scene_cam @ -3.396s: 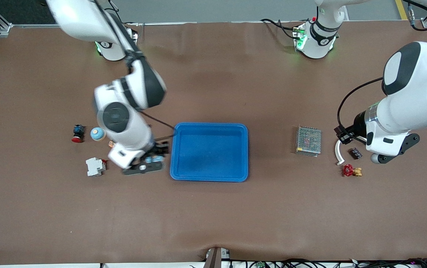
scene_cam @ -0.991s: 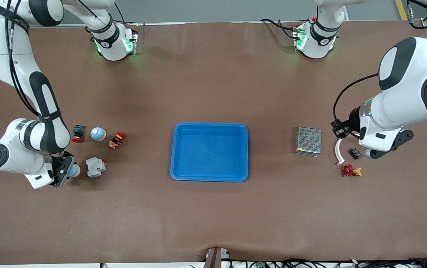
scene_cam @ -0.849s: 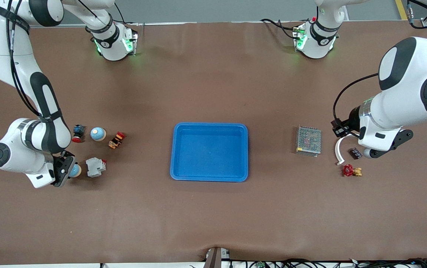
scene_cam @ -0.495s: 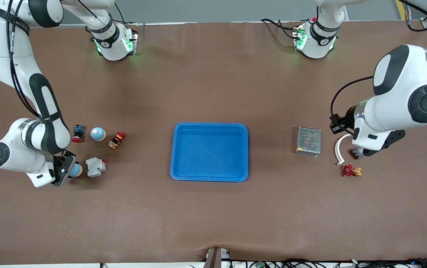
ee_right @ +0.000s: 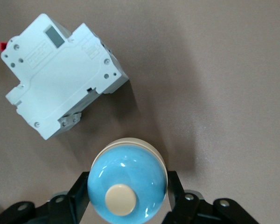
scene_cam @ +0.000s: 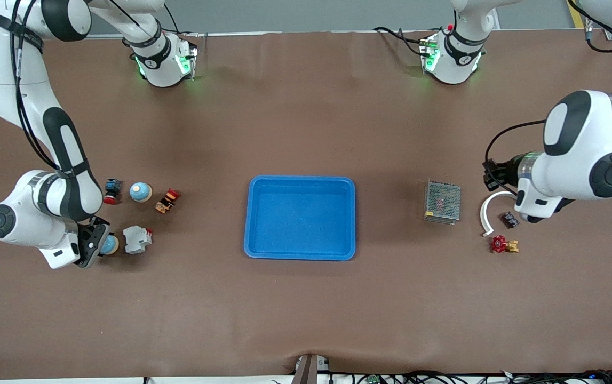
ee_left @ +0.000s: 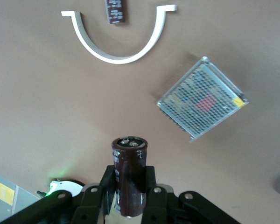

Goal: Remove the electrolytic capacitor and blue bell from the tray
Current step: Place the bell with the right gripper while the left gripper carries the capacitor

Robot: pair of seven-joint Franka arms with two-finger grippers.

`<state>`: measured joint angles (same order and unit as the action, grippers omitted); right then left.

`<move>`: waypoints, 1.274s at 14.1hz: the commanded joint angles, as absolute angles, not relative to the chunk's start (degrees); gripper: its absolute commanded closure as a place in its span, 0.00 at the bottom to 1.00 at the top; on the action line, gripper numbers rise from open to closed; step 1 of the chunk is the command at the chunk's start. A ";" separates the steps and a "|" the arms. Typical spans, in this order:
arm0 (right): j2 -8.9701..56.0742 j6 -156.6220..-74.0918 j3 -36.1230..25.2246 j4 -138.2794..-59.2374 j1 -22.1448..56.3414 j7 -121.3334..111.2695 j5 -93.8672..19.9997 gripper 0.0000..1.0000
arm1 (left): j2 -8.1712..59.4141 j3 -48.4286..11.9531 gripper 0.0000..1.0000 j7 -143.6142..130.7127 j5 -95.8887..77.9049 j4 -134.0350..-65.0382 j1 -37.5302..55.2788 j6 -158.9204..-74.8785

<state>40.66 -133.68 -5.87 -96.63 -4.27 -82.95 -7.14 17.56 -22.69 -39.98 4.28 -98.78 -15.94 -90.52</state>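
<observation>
Two task parts, both already out of the empty blue tray (scene_cam: 300, 217) at frame centre. Left gripper (ee_left: 129, 186) clenched on electrolytic capacitor (ee_left: 129, 179): rigid, slick can, grip mid-body. Right gripper (ee_right: 127, 186) loosely around blue bell (ee_right: 127, 184) at frame's lower left on tabletop (scene_cam: 295, 117); glossy dome, hold at widest rim.

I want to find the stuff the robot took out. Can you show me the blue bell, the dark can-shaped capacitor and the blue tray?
blue bell (ee_right: 127, 182): right wrist view, on its shiny blue dome.
capacitor (ee_left: 129, 177): left wrist view, on its dark side.
blue tray (scene_cam: 300, 180): front view, on its rim nearest the robots' bases.
</observation>
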 commanded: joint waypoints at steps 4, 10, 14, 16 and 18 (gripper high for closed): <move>40.17 -130.97 -4.75 -93.88 -5.27 -83.76 -8.26 0.00 | 16.00 -23.03 1.00 -35.34 7.38 -109.76 -21.09 -100.44; 37.45 -115.96 -4.75 -84.39 -4.31 -80.27 -8.26 0.00 | 16.00 -22.94 1.00 -32.87 12.29 -123.64 -23.55 -115.20; 32.62 -104.88 -4.75 -80.17 -0.98 -64.12 -7.74 0.00 | 16.78 -22.94 1.00 -32.87 17.13 -130.42 -25.84 -127.06; 29.72 -99.43 -4.75 -78.58 2.09 -51.92 -7.65 0.00 | 17.57 -22.85 1.00 -32.87 17.14 -131.04 -26.10 -128.84; 27.17 -94.94 -4.83 -77.09 5.52 -37.87 -7.38 0.00 | 18.45 -22.76 1.00 -32.87 17.40 -130.78 -26.19 -130.24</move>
